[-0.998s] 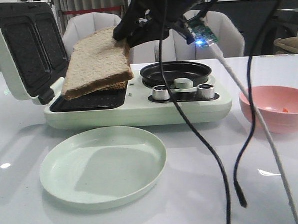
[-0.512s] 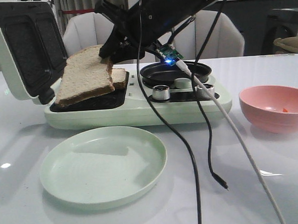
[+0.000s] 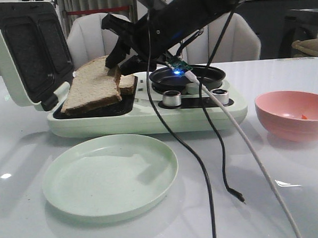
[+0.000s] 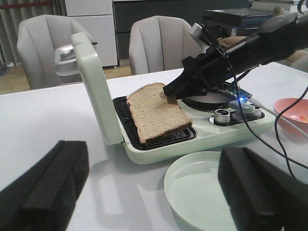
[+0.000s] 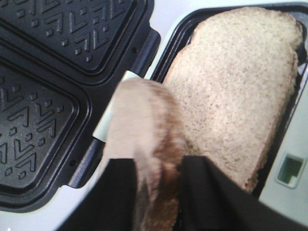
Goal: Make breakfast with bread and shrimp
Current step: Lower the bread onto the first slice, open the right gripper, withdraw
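Observation:
The white sandwich maker (image 3: 148,119) stands open. One bread slice (image 5: 236,91) lies flat in its dark lower tray. My right gripper (image 3: 116,61) is opening around the crust edge of the second bread slice (image 3: 93,88), which leans on the first one. In the right wrist view this slice (image 5: 139,120) is seen edge-on. My left gripper (image 4: 154,202) is open and empty, high over the table by the plate. A small orange-red shrimp piece (image 3: 304,116) lies in the pink bowl (image 3: 295,128).
An empty pale green plate (image 3: 111,207) sits in front of the sandwich maker. The raised lid (image 3: 27,51) stands at the left. A small black pan (image 3: 199,73) and two knobs (image 3: 171,98) are on its right half. Cables (image 3: 204,175) hang over the table.
My right gripper has moved down and left with the top slice. The slice was held high and tilted; now it rests lower on the slice in the tray.

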Controlling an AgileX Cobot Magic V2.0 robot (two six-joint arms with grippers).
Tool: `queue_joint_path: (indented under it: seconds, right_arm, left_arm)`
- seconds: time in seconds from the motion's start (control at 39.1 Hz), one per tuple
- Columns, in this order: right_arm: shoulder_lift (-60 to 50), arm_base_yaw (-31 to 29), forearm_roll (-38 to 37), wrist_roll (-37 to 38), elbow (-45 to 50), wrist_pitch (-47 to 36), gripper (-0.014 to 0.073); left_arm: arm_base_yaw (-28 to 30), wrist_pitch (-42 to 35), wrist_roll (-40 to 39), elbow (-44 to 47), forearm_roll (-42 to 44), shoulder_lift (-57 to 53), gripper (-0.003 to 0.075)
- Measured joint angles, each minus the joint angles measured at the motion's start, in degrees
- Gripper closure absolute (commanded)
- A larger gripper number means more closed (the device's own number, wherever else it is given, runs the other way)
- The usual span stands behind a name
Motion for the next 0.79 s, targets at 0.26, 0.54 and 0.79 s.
queue_joint_path:
  seconds: [0.26, 0.54, 0.79]
  right_arm:
    - [0.00, 0.00, -1.54, -4.10, 0.00, 0.00, 0.0008]
    - [-3.84, 0.00, -14.06, -4.18, 0.00, -1.74, 0.0008]
    - [-13.34, 0.00, -32.83, 4.94, 0.00, -0.46, 0.0008]
  left_arm:
    - [0.00, 0.00, 0.00, 0.00, 0.00, 0.00, 0.0116]
    - [0.00, 0.00, 0.00, 0.00, 0.00, 0.00, 0.0116]
    - [0.00, 0.00, 0.00, 0.00, 0.00, 0.00, 0.0116]
